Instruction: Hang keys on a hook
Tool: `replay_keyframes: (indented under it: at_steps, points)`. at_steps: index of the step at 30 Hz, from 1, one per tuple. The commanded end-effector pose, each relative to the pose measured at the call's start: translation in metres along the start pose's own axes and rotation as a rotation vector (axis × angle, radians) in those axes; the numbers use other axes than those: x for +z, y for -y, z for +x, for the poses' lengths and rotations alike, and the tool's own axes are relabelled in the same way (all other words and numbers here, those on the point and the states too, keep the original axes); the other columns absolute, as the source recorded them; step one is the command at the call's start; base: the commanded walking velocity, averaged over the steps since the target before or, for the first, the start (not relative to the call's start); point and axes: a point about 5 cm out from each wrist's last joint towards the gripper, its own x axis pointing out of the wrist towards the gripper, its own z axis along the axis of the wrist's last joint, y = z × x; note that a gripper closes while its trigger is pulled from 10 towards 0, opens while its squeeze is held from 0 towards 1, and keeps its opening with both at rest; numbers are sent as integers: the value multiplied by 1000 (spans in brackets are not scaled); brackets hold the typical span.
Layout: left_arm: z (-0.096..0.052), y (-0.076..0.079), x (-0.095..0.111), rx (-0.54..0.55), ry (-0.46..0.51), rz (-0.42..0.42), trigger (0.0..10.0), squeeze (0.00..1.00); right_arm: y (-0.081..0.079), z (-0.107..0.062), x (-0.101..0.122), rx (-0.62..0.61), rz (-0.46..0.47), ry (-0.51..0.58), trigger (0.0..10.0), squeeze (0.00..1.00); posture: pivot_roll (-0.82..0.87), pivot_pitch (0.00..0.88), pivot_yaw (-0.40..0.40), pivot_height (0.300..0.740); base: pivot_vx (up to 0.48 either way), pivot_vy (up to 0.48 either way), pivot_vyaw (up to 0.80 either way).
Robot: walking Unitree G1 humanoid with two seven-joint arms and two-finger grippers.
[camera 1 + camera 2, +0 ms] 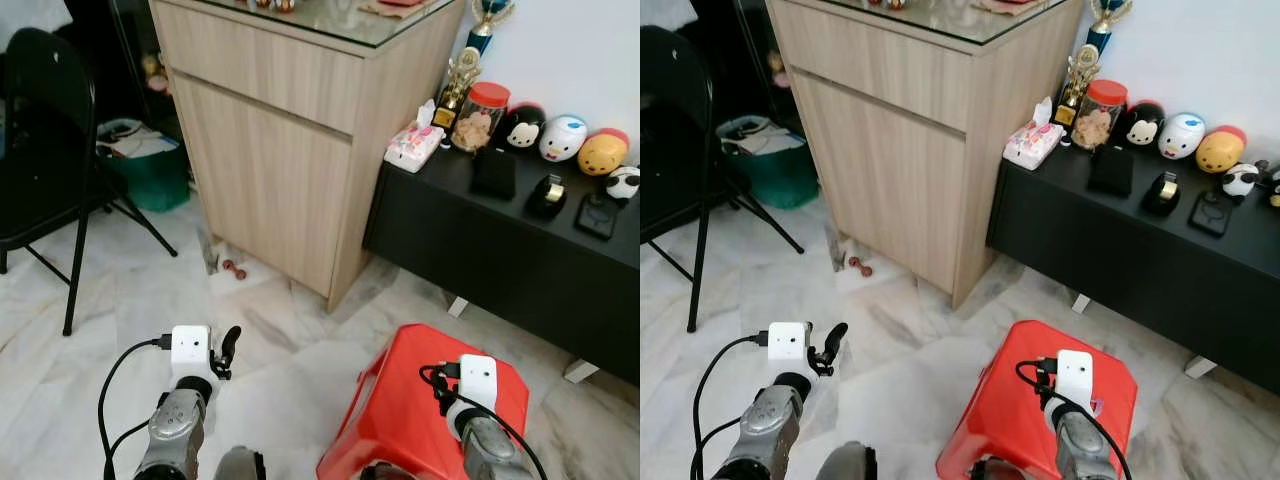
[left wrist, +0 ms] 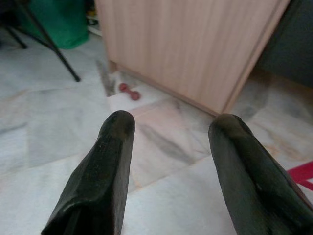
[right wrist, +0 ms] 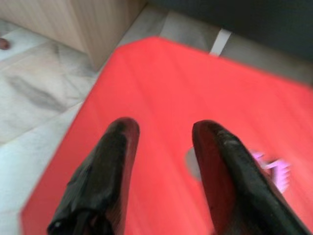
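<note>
Left hand point(image 2: 166, 161) hovers over bare floor, fingers apart, empty. Right hand point(image 3: 164, 166), fingers also apart, hangs over the red stool point(image 1: 400, 390), where a pinkish-purple thing point(image 3: 274, 171), perhaps the keys, lies just beside it; right arm is nearer.

1. A blurred pink-purple object, apparently the keys point(image 3: 274, 169), lay on the red stool point(image 3: 161, 88).
2. It sat at about 3 o'clock from the stool's centre hole, touching the seat.
</note>
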Motion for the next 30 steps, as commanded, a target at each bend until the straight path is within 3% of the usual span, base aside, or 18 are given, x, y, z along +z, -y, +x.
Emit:
replay_keyframes:
  at_steps: [1,6,17,18,19,20,22,24,30]
  points:
    - [-4,1,-7,-8,-27,-7,10000,0,12,-3,-7,-58,43,-31,10000,0,101,85,-87,640,0,0,0]
    - [-5,1,-8,-22,-35,-11,10000,0,28,-5,-11,-178,152,-58,10000,0,101,85,-84,640,0,0,0]
    - [-4,3,-7,-44,-33,-7,10000,0,54,-6,-5,-314,256,-57,10000,0,103,75,-74,640,0,0,0]
    - [-3,3,-6,-47,-32,-5,10000,0,55,-6,-3,-313,246,-52,10000,318,103,75,-74,640,0,0,0]
    - [-3,2,-6,-48,-31,-4,10000,0,55,-5,-2,-313,238,-49,10000,318,102,75,-74,640,0,0,0]
    - [-3,3,-6,-52,-31,-1,10000,0,54,-4,2,-299,214,-49,10000,1000,101,75,-75,640,0,0,0]
    - [-3,3,-6,-55,-30,0,10000,0,49,-1,6,-271,182,-43,10000,1000,101,78,-76,640,0,0,0]
    - [-3,3,-6,-56,-31,-1,10000,0,46,-1,7,-255,171,-39,10000,0,102,82,-78,640,0,0,0]
    - [-5,5,-8,-57,-37,-6,10000,0,39,1,6,-220,164,-47,10000,0,102,96,-81,640,0,0,-80]
